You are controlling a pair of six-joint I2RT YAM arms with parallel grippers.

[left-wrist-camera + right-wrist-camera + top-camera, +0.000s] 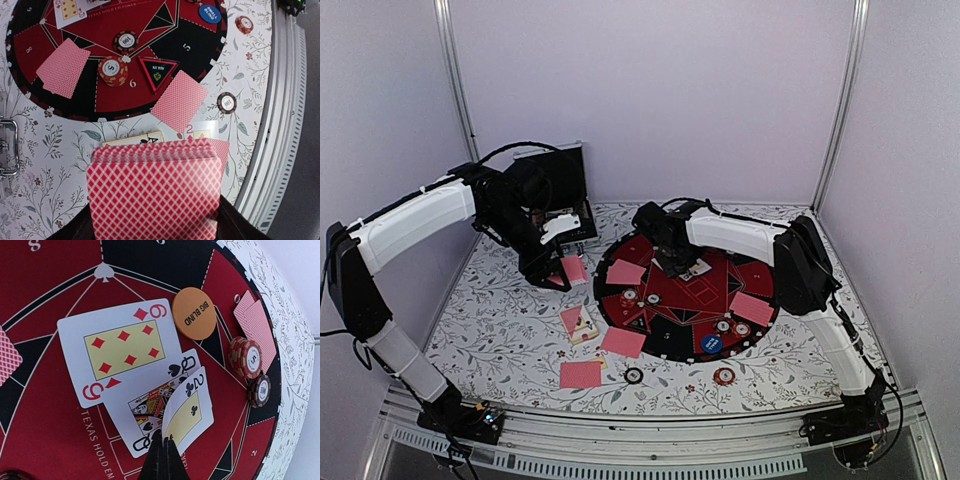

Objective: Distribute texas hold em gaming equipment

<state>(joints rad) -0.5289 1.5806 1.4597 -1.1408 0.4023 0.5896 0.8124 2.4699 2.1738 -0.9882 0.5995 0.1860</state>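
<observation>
Our left gripper [558, 270] is clamped on the deck [155, 195], its jaws drawn in as far as the thick stack allows. The pink-red backs spread just ahead of the fingers and block most of the near view. Past the deck's far edge, two face-up cards [132, 138] lie on the table [45, 165], partly hidden beneath it. Further ahead is the mat [200, 50]. A face-down card [179, 100] overhangs its rim, and another red-backed card [64, 67] lies ahead to the left. Between them sit a chip stack [112, 70] and a triangular marker [158, 73]. To the right of the deck, a lone dark chip [227, 102] rests on the table.

Our right gripper [162, 445] is squeezed fully together on the near corner of the two of clubs [189, 410], which tilts up off the mat. Under it, just to the left, lies the queen of spades [150, 412], itself overlapped by the nine of diamonds [120, 350] ahead. The orange Big Blind button [194, 313] sits further ahead. To the right, two short chip piles [245, 357] stand near the mat's rim, beside a pair of face-down cards [255, 322].
</observation>
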